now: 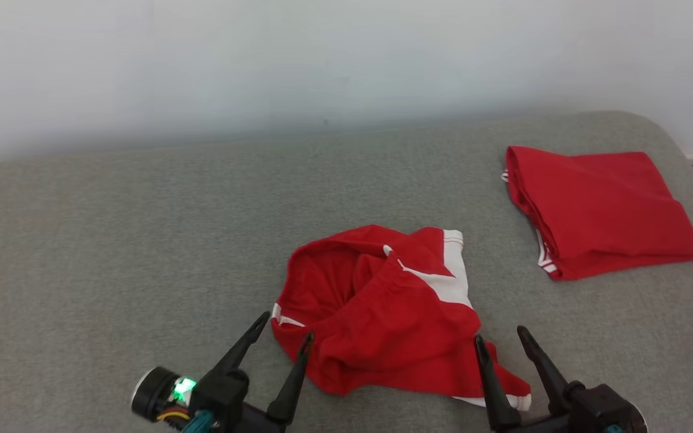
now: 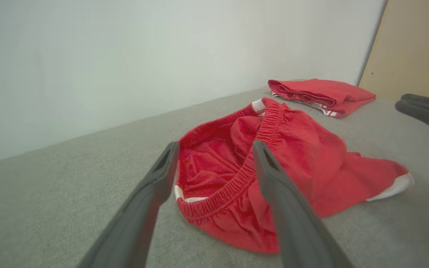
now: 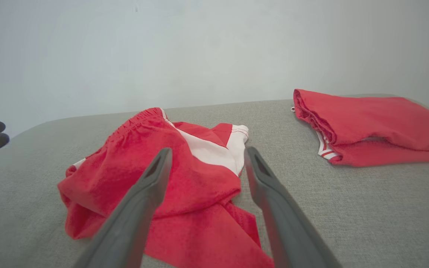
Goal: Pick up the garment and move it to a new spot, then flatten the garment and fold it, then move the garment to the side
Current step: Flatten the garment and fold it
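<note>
Grey padded surface (image 1: 112, 240), white wall (image 1: 262, 60) behind.

Head view.
- Shorts (image 1: 382, 307): red, white trim, crumpled. They lay between the two grippers, just ahead of their tips.
- Left gripper (image 1: 286, 326): fingers spread, nothing held. Its inner finger crossed the shorts' near edge; contact could not be told.
- Right gripper (image 1: 500, 335): fingers spread, empty, tips at the shorts' near corner.
- Folded cloth (image 1: 599, 210): red, well ahead and to the right of the right gripper, apart from the shorts.

Left wrist view.
- Left gripper (image 2: 215, 146): released.
- Waistband (image 2: 237, 175): gathered elastic, gaping open, straight ahead between the fingers.
- Hem (image 2: 393, 188): white, far off to the right.
- Folded cloth (image 2: 322, 93): beyond the shorts (image 2: 304, 156).

Right wrist view.
- Right gripper (image 3: 207, 152): released.
- Shorts (image 3: 132, 149): ahead and mostly to the left, a loose flap running under the fingers.
- Folded cloth (image 3: 378, 123): ahead to the right.

Handling, by judgement: light, limp and unbreakable. The shorts would probably sag and bunch when lifted, and the weave looked unlikely to slip. The thicker, firmer waistband looked like the best hold, one pinch per gripper set well apart so the cloth could hang open.

Count: shorts, one; folded cloth, one; grippers, two; fingers, four.
</note>
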Robot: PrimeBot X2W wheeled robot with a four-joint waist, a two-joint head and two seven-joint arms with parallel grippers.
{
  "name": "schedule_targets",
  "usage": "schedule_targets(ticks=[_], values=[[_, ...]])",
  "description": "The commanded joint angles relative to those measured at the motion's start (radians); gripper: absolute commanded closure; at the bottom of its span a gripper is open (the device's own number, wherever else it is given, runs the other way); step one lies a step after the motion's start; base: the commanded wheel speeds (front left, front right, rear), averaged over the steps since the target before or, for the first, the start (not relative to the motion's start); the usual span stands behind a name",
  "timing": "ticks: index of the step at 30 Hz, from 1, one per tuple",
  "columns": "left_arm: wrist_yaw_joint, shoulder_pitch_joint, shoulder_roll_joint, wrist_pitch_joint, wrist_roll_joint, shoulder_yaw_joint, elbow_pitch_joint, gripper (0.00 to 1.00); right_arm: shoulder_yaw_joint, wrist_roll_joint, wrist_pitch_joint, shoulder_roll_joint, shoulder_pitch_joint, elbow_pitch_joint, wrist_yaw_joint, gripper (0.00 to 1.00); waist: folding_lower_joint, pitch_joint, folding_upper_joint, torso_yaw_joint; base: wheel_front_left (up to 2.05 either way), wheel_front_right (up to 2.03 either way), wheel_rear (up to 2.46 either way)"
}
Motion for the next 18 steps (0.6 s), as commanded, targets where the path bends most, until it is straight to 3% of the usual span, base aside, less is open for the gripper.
schedule_targets(ticks=[1, 8, 18], values=[[0.002, -0.039, 0.014, -0.002, -0.021, -0.037, 0.031, 0.00, 0.000, 0.006, -0.001, 0.003, -0.022, 0.005, -0.002, 0.00, 0.0000, 0.039, 0.0000, -0.051, 0.00, 0.00, 0.00], [0.002, -0.172, 0.076, -0.002, -0.092, -0.183, 0.176, 0.00, -0.001, 0.015, -0.001, 0.010, -0.052, 0.009, -0.002, 0.00, 0.0000, 0.086, 0.0000, -0.117, 0.00, 0.00, 0.00], [0.002, -0.341, 0.125, 0.000, -0.242, -0.416, 0.419, 0.00, 0.007, 0.024, -0.001, 0.016, -0.060, 0.022, -0.002, 0.00, 0.0000, 0.104, 0.0000, -0.153, 0.00, 0.00, 0.00]])
